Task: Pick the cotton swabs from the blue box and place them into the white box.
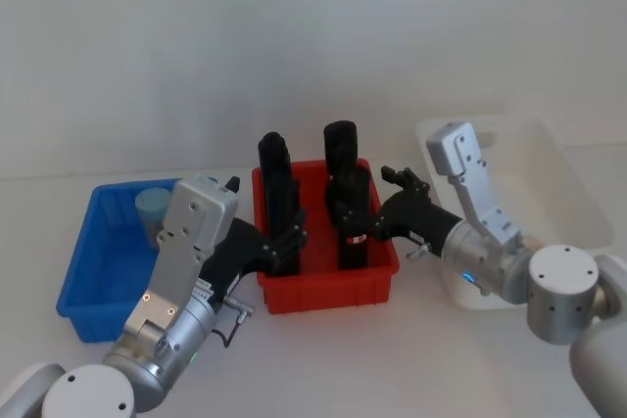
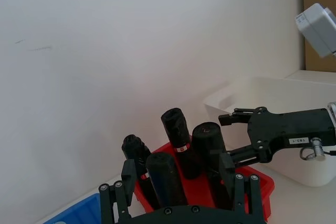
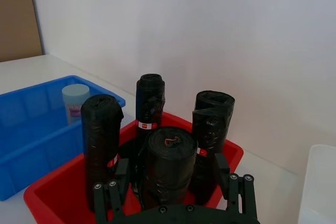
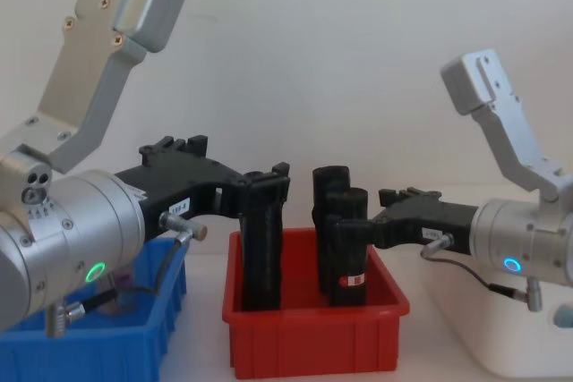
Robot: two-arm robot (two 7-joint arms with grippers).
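Note:
One cotton swabs jar (image 1: 152, 209) with a pale blue lid stands at the far end of the blue box (image 1: 83, 254), seen also in the right wrist view as the jar (image 3: 76, 99) in the blue box (image 3: 31, 129). The white box (image 1: 578, 193) sits at the right. My left gripper (image 1: 287, 242) is open at the left side of the red bin, its fingers (image 2: 127, 171) straddling black rolls. My right gripper (image 1: 355, 227) is open too, its fingers (image 3: 122, 167) on either side of a black roll (image 3: 168, 163) in the same bin.
The red bin (image 1: 323, 293) with several upright black rolls (image 1: 341, 149) stands between the blue box and the white box. Both forearms reach in over the table's front. A plain white wall closes the back.

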